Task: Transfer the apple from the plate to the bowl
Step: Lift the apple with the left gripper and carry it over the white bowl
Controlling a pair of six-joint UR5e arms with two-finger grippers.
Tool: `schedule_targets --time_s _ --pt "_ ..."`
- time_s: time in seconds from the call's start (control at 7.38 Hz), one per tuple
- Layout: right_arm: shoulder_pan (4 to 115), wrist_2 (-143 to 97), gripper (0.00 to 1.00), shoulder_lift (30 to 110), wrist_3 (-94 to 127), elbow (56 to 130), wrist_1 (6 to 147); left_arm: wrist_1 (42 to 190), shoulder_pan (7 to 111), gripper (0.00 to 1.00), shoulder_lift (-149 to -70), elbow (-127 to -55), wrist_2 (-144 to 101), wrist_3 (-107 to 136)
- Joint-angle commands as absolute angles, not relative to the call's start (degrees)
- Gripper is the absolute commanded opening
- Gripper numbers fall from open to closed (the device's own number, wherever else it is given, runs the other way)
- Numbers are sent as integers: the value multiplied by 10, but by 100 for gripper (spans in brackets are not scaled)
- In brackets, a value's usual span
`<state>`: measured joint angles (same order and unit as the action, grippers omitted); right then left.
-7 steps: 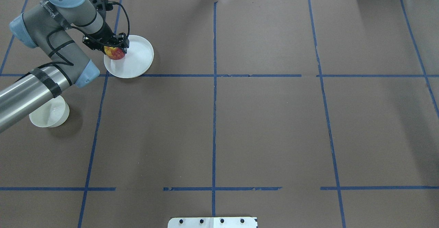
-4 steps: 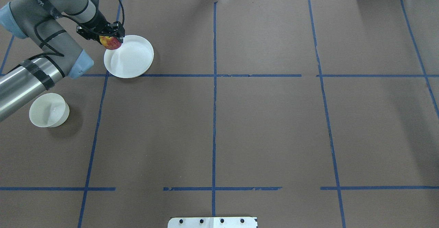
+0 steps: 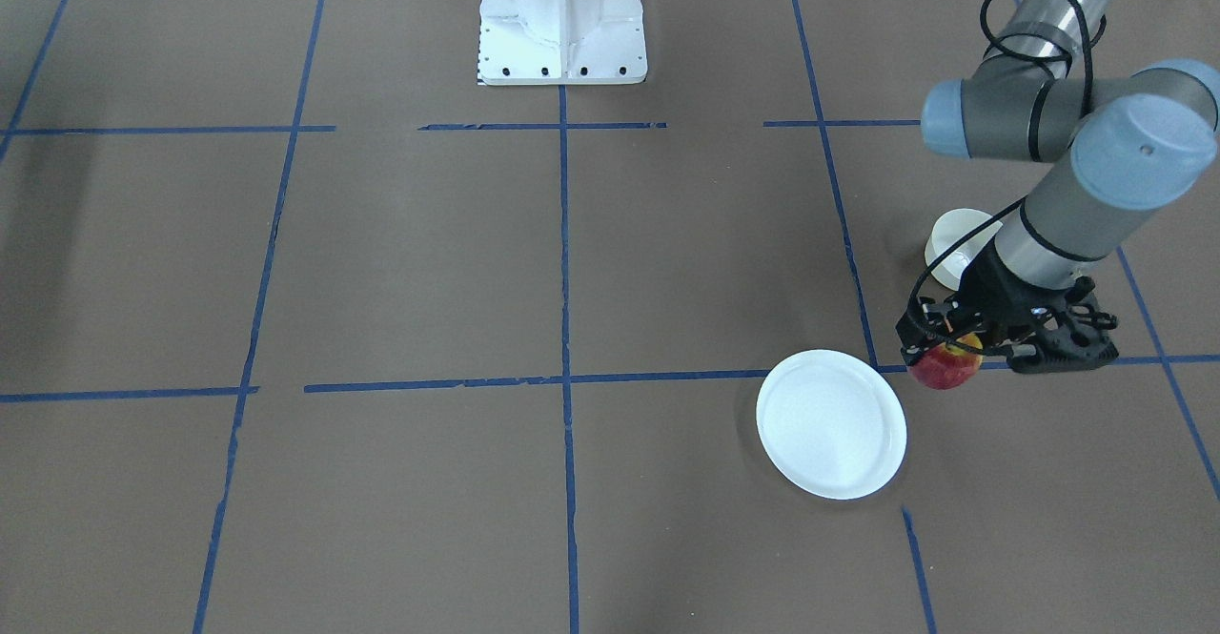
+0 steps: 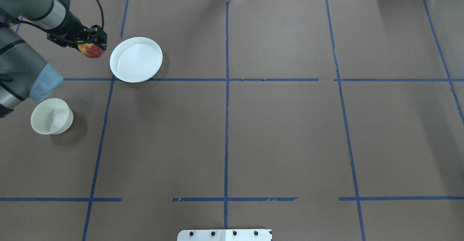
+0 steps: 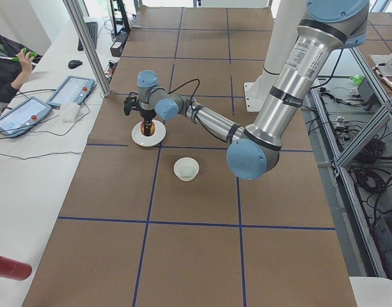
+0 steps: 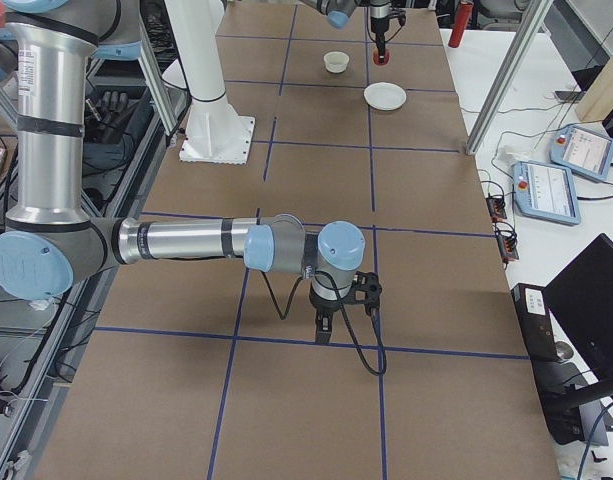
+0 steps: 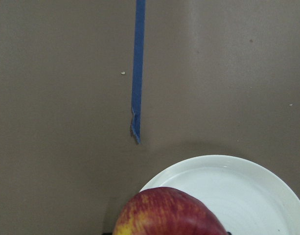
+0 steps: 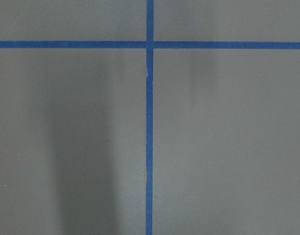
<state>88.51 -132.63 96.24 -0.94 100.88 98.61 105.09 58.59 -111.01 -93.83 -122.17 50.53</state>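
My left gripper [image 4: 93,47] is shut on the small red and yellow apple [image 4: 92,51] and holds it in the air just left of the white plate [image 4: 136,59], off its rim. In the front-facing view the apple [image 3: 946,368] hangs beside the plate [image 3: 831,424]. The left wrist view shows the apple [image 7: 169,214] at the bottom edge, with the plate [image 7: 247,188] below it. The off-white bowl [image 4: 50,116] stands nearer the robot, apart from the gripper, and is partly hidden by the arm in the front-facing view [image 3: 953,238]. My right gripper [image 6: 326,325] shows only in the exterior right view; I cannot tell whether it is open.
Brown paper with blue tape lines covers the table [image 4: 282,132]. The white robot base plate [image 3: 562,14] stands at the table's robot side. The right wrist view shows only paper and tape [image 8: 150,147]. Tablets and cables lie off the table's far edge [image 5: 68,93].
My left gripper has lifted the apple off the plate and carried it left, past the plate's rim. The plate and bowl have not moved.
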Motion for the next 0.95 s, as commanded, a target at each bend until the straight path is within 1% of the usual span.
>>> schedule_targets --time_s 0.0,0.27,0.41,0.54,0.81 --pt "885 -1326 100 962 -9 1009 986 1087 586 9 -952 -1056 -1217 501" --pt "885 -1326 100 962 -10 1009 986 1225 583 9 -831 -1061 -1203 510" --pt "885 -1326 100 962 -10 1009 986 1256 567 9 -821 -1047 -1182 549" --pt "885 -1326 100 962 -9 1009 986 1263 534 9 -822 -1039 -1175 571" --pt "885 -1326 100 962 -10 1009 986 1264 511 9 -827 -1030 -1167 585"
